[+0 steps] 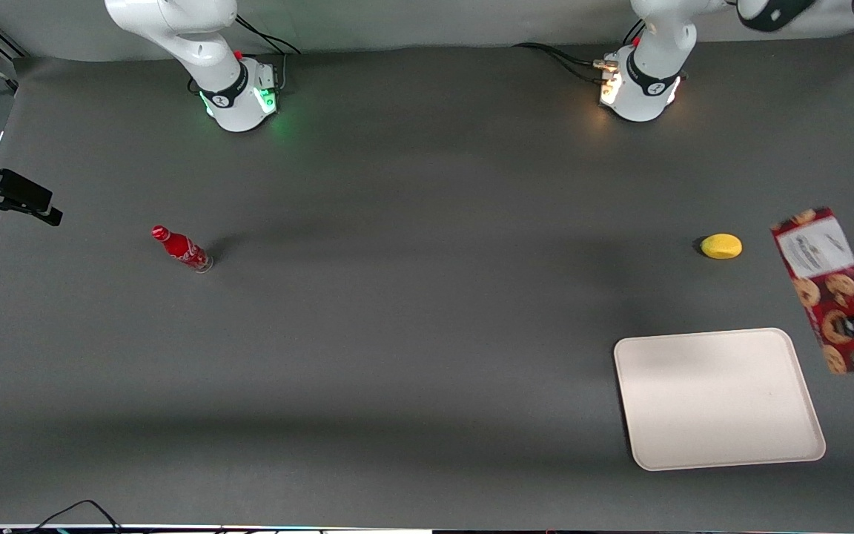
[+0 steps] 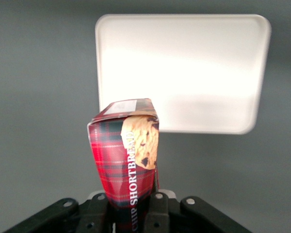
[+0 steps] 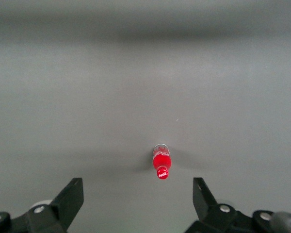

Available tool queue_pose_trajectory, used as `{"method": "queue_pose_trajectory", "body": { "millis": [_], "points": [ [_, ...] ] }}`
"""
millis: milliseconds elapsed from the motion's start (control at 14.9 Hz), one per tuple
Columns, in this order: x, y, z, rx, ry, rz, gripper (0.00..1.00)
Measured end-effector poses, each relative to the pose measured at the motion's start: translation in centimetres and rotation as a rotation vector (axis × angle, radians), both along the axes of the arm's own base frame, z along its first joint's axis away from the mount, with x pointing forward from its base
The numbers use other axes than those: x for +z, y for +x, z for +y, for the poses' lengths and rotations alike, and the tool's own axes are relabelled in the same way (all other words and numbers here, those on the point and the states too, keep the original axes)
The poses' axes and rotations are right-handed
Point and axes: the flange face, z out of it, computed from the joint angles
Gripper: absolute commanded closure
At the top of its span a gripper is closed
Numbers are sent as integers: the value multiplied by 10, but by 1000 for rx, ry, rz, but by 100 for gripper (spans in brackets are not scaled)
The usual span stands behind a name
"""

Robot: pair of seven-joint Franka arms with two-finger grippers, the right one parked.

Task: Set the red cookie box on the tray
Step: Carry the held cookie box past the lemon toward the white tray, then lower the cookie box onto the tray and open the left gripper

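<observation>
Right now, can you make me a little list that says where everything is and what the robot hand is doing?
gripper: shut on the red cookie box, holding it above the table, beside the tray
red cookie box: lifted, not yet on the tray
tray: flat on the table, nothing on it
lemon: on the table, farther from the front camera than the tray
red soda bottle: toward the parked arm's end of the table

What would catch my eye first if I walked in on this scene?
Probably the red cookie box, lifted off the table in the gripper, whose jaws are shut on it, right beside the plain tray. A yellow lemon lies nearby, and a small red soda bottle stands toward the parked arm's end of the table.
</observation>
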Motion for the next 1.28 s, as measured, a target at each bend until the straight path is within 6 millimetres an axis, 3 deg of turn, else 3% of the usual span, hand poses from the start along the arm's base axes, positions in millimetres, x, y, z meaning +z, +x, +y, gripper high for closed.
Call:
{"method": "queue_pose_trajectory", "body": {
  "millis": [135,269,538,875,942,1010,1279],
  "points": [
    [-45,16,29,-46,1,-14,100],
    [-91,31,41,-73,13,-28,100],
    [-164,50,46,-125,22,-60,100],
    [-235,66,56,-144,43,-142,100],
    [-244,67,57,-146,44,-149,83],
    [-251,68,59,-147,46,-155,1],
    [-255,67,67,-166,47,-160,0]
  ]
}}
